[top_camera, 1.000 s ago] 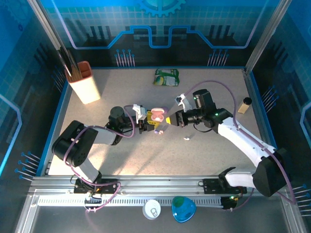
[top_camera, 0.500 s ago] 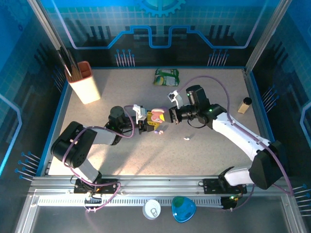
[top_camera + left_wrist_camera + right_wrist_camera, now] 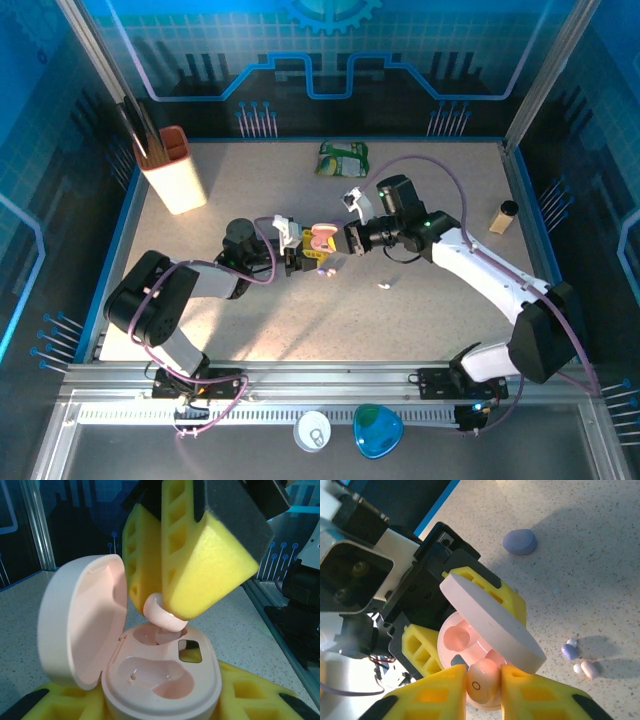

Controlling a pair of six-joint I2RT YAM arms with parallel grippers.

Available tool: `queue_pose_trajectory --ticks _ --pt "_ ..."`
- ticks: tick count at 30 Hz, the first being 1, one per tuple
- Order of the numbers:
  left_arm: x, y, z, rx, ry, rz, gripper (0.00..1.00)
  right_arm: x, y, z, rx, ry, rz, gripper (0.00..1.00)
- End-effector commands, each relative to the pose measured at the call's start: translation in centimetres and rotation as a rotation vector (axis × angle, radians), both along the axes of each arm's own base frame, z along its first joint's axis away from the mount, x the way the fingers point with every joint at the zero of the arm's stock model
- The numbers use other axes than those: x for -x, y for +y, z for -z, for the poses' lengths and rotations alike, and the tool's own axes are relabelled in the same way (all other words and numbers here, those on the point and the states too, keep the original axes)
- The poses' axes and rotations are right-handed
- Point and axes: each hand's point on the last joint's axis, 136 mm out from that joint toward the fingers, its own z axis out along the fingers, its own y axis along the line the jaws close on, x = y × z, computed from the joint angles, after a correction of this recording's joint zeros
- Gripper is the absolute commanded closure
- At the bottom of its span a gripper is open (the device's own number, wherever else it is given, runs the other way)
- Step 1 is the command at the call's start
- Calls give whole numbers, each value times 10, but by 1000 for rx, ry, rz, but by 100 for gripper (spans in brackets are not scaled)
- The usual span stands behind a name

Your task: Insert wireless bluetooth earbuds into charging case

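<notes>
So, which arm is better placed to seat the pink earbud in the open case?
Right: the right claw grips the pink earbud at a socket of the charging case, while the left claw is occupied holding that case.

pink charging case (image 3: 202,680), pinkish earbud (image 3: 482,679), yellow gripper pads (image 3: 210,570), speckled table (image 3: 600,555)

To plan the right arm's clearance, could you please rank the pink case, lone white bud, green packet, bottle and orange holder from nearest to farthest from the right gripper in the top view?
From the right gripper:
1. Pink case, just left of it.
2. Lone white bud, toward the bases.
3. Green packet, far edge.
4. Bottle, right wall.
5. Orange holder, far left corner.
</notes>
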Motion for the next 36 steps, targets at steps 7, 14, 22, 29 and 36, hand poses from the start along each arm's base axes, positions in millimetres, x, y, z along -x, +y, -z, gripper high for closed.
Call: queue_pose_trajectory --ticks 7,14,22,29,36 --pt "1 -1 -16 31 -77 11 83 -1 -5 -19 -4 -87 37 49" --pt "-10 13 -21 72 -71 -36 83 1 -22 -20 -42 -155 106 41" --pt "-20 28 -32 97 -92 -105 83 -31 -61 31 -86 50 440 41" --pt "-20 34 -39 105 -116 -140 82 -30 -45 99 33 302 476 42" --pt "-30 49 -38 108 -108 -222 83 -24 -11 142 47 411 436 43"
